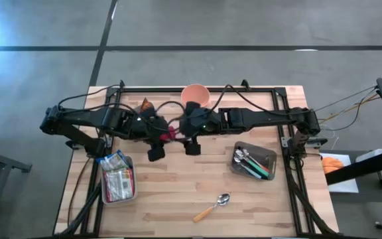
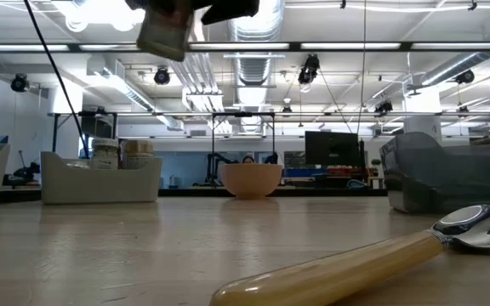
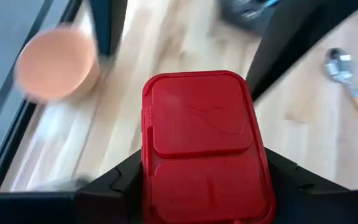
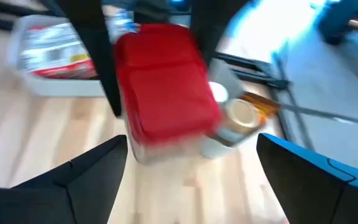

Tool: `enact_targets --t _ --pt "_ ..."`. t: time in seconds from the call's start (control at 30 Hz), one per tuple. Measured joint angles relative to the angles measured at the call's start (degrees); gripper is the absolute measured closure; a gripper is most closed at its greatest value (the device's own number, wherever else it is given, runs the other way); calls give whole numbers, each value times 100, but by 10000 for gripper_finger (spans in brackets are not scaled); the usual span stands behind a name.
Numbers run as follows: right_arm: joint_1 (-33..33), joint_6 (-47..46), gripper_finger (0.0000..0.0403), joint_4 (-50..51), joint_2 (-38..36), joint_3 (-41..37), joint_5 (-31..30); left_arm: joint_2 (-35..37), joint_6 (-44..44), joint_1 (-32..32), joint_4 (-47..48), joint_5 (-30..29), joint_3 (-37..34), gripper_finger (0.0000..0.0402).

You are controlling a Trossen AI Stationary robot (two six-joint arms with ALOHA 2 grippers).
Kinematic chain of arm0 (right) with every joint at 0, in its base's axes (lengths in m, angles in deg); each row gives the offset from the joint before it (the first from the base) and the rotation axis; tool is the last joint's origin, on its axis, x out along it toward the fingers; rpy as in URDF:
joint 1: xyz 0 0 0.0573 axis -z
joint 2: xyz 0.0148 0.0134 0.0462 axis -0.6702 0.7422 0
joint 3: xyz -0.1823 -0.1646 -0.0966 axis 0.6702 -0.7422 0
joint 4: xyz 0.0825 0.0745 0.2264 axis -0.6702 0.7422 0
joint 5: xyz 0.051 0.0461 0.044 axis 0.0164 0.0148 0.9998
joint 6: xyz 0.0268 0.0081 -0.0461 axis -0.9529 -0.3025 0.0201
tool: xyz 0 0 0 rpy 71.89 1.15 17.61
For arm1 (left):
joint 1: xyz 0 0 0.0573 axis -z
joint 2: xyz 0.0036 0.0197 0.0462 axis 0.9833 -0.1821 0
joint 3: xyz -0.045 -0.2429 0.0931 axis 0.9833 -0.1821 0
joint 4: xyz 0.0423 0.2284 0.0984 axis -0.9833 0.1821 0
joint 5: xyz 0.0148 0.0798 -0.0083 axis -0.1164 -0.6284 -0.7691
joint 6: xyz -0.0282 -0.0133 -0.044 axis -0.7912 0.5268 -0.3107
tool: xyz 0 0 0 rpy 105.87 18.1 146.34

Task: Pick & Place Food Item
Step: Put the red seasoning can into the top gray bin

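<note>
Up above the middle of the table the two grippers meet around a red-lidded food container (image 3: 204, 143). Left gripper (image 3: 204, 186) is clamped on it: in its own wrist view the dark fingers (image 3: 123, 180) press against both sides of the box, whose near end is cut off by the frame edge. Right gripper (image 4: 191, 168) faces the same container (image 4: 166, 87) with its fingers (image 4: 86, 174) spread wide and clear of the box, which sits ahead of them and between them, blurred. From overhead, only a sliver of red (image 1: 171, 133) shows between the two wrists (image 1: 192, 126); the rest is hidden under the arms.

Beyond the held box, an orange bowl (image 1: 195, 95) stands toward the far edge of the table, smeared in the left wrist view. Off to the left gripper's outer side lies a tray of packets (image 1: 117, 178). On the right gripper's outer side is a grey bin of cutlery (image 1: 254, 161), and nearer the front edge a spoon with a pale handle (image 1: 212, 206). A small jar (image 4: 238, 118) and something orange behind the box are too blurred to identify. At table level the grippers are mostly cut off at the top edge
</note>
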Motion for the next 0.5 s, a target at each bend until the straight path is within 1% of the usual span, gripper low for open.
enact_targets --t 0.1,0.3,0.4,0.5 --pt "8 -256 46 150 -54 37 -303 127 -619 0 500 -413 0 194" --pt "4 -781 46 780 -81 77 -292 720 -1886 0 1328 -1262 -82 194" --pt "6 -979 46 1282 -94 77 -291 1176 -2438 -55 1408 -1538 -360 194" --pt "3 -1173 46 1687 -94 38 -291 1604 -2993 -285 1414 -1600 -774 194"
